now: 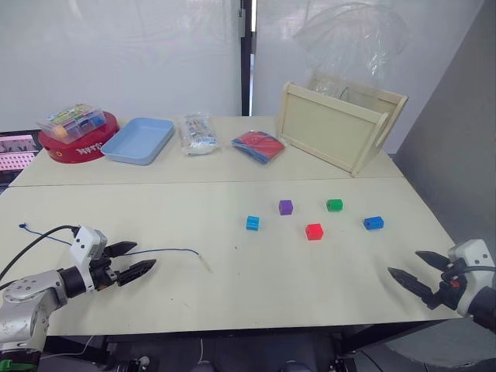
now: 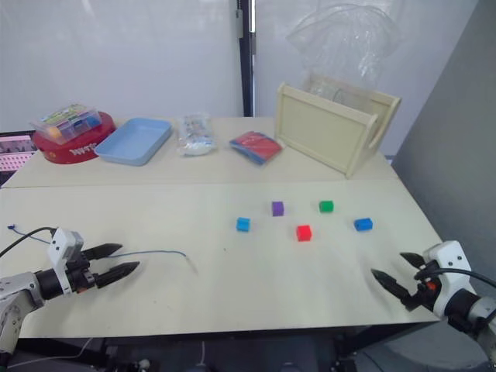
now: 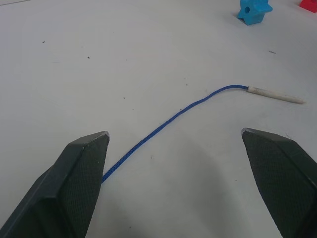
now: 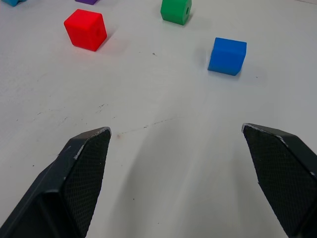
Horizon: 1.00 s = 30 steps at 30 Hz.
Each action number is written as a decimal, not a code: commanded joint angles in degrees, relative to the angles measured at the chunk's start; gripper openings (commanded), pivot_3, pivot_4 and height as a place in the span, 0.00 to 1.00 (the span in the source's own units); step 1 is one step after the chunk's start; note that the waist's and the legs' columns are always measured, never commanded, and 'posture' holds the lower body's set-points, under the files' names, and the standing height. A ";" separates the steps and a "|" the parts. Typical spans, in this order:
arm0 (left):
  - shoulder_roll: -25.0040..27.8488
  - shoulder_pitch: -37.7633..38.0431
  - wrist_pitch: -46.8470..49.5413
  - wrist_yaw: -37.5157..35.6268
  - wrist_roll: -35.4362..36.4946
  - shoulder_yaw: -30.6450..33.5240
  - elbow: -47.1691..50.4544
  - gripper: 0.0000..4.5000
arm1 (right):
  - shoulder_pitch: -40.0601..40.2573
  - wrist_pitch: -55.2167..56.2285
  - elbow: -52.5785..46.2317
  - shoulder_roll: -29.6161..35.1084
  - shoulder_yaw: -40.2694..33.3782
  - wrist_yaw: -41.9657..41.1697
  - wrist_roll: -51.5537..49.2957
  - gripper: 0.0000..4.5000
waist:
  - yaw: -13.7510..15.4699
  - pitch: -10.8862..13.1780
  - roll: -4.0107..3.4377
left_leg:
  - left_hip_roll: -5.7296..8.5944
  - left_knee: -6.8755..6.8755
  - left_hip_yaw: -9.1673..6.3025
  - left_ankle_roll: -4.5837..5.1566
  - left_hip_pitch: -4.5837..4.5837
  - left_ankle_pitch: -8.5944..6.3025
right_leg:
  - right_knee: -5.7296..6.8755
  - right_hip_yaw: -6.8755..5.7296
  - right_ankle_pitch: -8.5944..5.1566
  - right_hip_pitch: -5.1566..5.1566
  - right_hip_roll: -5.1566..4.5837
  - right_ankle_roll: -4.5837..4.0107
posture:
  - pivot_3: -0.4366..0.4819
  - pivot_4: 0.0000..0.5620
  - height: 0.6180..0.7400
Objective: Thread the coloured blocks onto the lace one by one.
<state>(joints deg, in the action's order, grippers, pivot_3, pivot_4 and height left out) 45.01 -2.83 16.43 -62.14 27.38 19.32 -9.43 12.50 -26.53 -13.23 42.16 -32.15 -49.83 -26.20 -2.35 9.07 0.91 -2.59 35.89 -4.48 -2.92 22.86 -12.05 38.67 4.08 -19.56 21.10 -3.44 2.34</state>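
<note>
Five small cubes lie apart on the table's right half: cyan point(image 1: 253, 223), purple point(image 1: 285, 207), green point(image 1: 334, 205), red point(image 1: 314, 232) and blue point(image 1: 373, 223). The dark-blue lace point(image 1: 167, 251) runs across the left half, its pale stiff tip point(image 3: 275, 94) pointing toward the table's front edge. My left gripper point(image 1: 134, 260) hovers open over the lace, one finger on each side, touching nothing. At the front right edge my right gripper point(image 1: 415, 271) is open and holds nothing, short of the blue cube point(image 4: 227, 55) and red cube point(image 4: 85, 29).
Along the back stand a red round tin point(image 1: 77, 144) with a clear box of small pieces point(image 1: 71, 119) on it, a light-blue tray point(image 1: 138, 140), a clear bag point(image 1: 197, 133), a red-blue packet point(image 1: 258, 146) and a tipped wooden crate point(image 1: 339, 126).
</note>
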 commanded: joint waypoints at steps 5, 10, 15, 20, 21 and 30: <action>1.73 -4.93 0.31 -6.04 1.55 -1.83 -0.99 1.00 | 1.55 -3.97 -12.81 -2.86 0.98 4.20 -5.04 1.00 | 0.12 0.00 -0.01 | 0.00 0.01 -0.01 0.00 0.01 0.00 | 0.04 -0.01 0.00 0.00 0.01 0.00 | 0.48 0.27 1.00; 0.62 -12.16 -3.86 -12.01 0.37 -5.95 -5.70 1.00 | 0.57 -8.60 -22.34 -3.74 6.31 7.83 -8.20 1.00 | 0.11 0.00 -0.01 | 0.00 0.03 -0.02 0.00 0.00 0.00 | 0.08 -0.03 0.00 0.00 0.03 0.00 | 0.48 0.27 1.00; 0.10 -23.82 -12.42 -27.33 -4.73 -15.64 -17.39 1.00 | -2.39 -11.69 -29.14 -2.31 16.14 9.57 -8.21 1.00 | 0.16 0.01 0.01 | 0.05 0.13 -0.03 0.00 0.04 0.01 | 0.12 -0.05 0.00 0.01 0.03 0.00 | 0.48 0.27 1.00; 3.11 -33.48 -23.44 -30.36 -5.25 -32.96 -27.54 1.00 | -5.27 -14.18 -31.53 -1.98 22.15 12.40 -7.74 1.00 | 0.02 0.02 0.03 | 0.05 0.15 -0.04 0.01 0.10 0.01 | 0.08 -0.05 0.00 0.04 0.03 0.00 | 0.48 0.27 1.00; 3.10 -35.70 -25.50 -30.36 -5.05 -36.58 -29.49 1.00 | -5.44 -14.41 -32.02 -2.20 23.28 13.18 -7.46 1.00 | 0.00 0.02 0.04 | 0.05 0.16 -0.05 0.01 0.11 0.01 | 0.10 -0.06 0.00 0.04 0.03 0.00 | 0.48 0.27 1.00; -0.76 -50.70 -39.65 -30.36 -4.72 -59.66 -45.49 1.00 | -3.51 -13.90 -34.46 -6.09 30.21 20.03 -3.37 1.00 | 0.06 0.07 0.11 | 0.08 0.44 -0.13 0.10 0.36 -0.03 | 0.14 -0.12 -0.02 0.10 0.04 0.04 | 0.48 0.27 1.00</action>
<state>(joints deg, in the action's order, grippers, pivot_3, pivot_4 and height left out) 44.14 -52.04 -20.84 -92.20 22.53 -37.96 -52.61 9.08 -41.28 -44.96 36.39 -1.88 -30.82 -29.95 -2.29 9.14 1.02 -2.52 36.33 -4.61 -2.82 23.20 -12.09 38.84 3.96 -19.58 21.21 -3.39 2.37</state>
